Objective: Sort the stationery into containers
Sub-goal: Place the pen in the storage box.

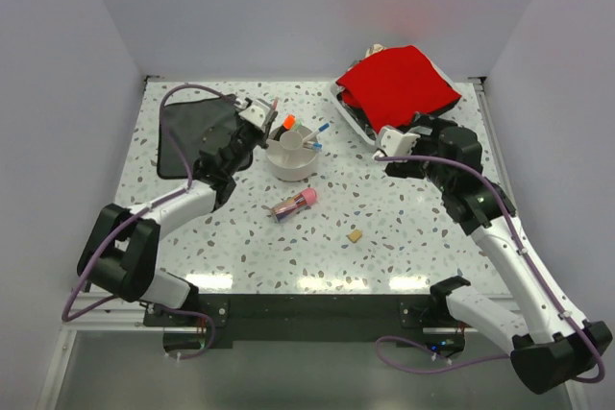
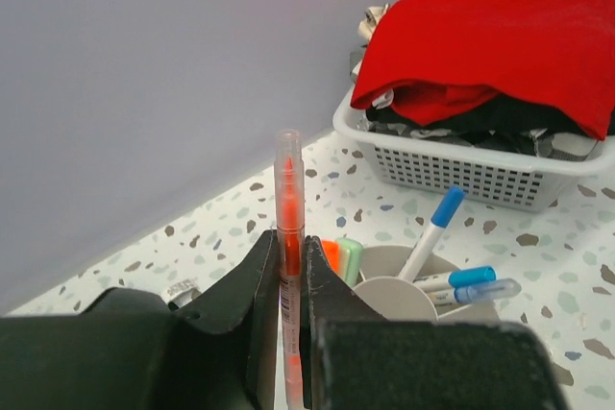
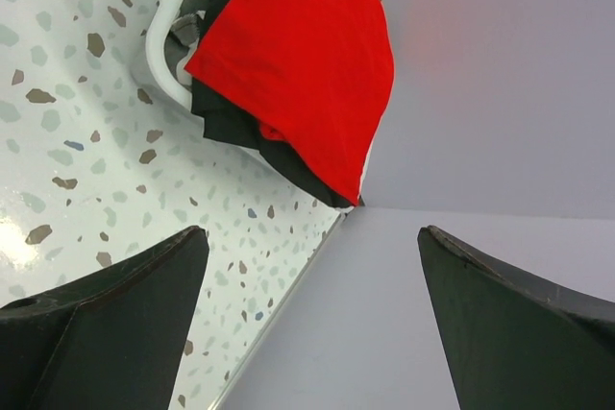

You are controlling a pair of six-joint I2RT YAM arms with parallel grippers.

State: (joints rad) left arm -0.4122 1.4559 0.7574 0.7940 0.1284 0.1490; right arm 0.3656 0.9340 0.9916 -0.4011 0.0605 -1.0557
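My left gripper [image 1: 266, 123] [image 2: 286, 247] is shut on a thin orange pen with a clear cap [image 2: 288, 180], held upright just left of the round off-white bowl [image 1: 291, 166] [image 2: 392, 297]. In the bowl stand an orange highlighter [image 1: 288, 123] [image 2: 331, 253], a pale green highlighter [image 2: 350, 256] and blue-tipped pens [image 1: 321, 129] [image 2: 438, 221]. The pink-capped clear tube of coloured sticks lies on the table in front of the bowl. The tan eraser block [image 1: 356, 234] lies further right. My right gripper [image 1: 389, 144] [image 3: 312, 232] is open and empty, beside the tray.
A white tray [image 1: 357, 120] [image 2: 452, 175] [image 3: 159, 64] with a red cloth [image 1: 396, 82] stands at the back right. A black cloth [image 1: 195, 136] lies at the back left, under my left arm. Grey walls close the table on three sides.
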